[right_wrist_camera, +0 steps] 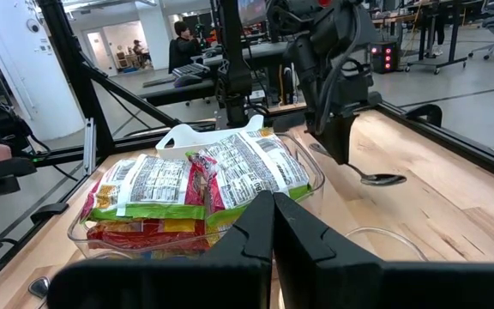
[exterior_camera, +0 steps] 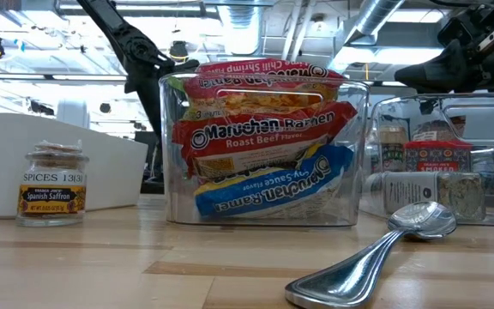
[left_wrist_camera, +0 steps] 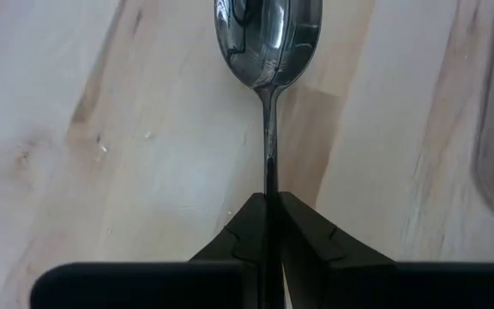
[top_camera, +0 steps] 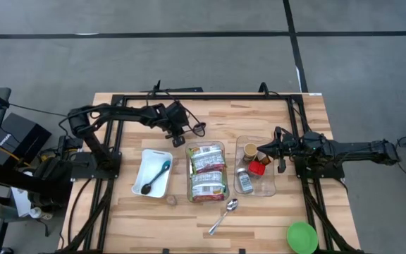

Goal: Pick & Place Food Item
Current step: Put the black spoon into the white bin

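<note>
My left gripper is shut on a metal spoon at the far middle of the wooden table, just behind a clear bin stuffed with ramen packets. The right wrist view shows that gripper slanting down with the spoon's bowl low over the wood. My right gripper is shut and level, holding nothing, over a second clear bin of spice jars. My left gripper pinches the spoon's thin handle between its two fingers, partway along its length. The fingers slant down from the table's left and cross the handle. The bowl points away from the fingers and hangs a little above the tabletop.
A white dish with a teal spoon sits left of the ramen bin. Near the front edge are a second metal spoon, a small saffron jar and a green round lid. A black frame borders the table.
</note>
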Controlling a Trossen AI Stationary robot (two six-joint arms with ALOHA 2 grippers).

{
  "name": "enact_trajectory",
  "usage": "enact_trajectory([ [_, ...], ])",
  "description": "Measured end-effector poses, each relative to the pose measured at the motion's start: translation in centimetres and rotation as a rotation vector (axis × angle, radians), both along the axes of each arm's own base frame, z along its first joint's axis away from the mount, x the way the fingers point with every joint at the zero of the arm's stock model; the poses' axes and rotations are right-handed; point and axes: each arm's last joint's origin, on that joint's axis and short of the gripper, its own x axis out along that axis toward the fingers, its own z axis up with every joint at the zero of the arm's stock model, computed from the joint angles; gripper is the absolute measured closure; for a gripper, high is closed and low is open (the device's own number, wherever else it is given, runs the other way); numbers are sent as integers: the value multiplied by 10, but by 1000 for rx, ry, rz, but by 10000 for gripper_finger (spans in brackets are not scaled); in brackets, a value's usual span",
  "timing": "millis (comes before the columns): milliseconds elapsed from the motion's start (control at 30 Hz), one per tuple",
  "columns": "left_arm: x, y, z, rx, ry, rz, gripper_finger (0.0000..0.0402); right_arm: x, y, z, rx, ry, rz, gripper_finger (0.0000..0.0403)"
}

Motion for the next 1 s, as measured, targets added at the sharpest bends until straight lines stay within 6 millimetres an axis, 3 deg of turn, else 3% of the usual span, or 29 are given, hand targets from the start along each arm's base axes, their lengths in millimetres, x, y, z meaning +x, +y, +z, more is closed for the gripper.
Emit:
enact_trajectory([
  [467,-13,-6,49,25,-154,123,386,0,0,0,0,0,0,402],
  [733,-36,-18,90,-6,-263,221,385,0,0,0,0,0,0,402],
  [1000,-63,-43,125,-75,-361,288,385,0,0,0,0,0,0,402],
])
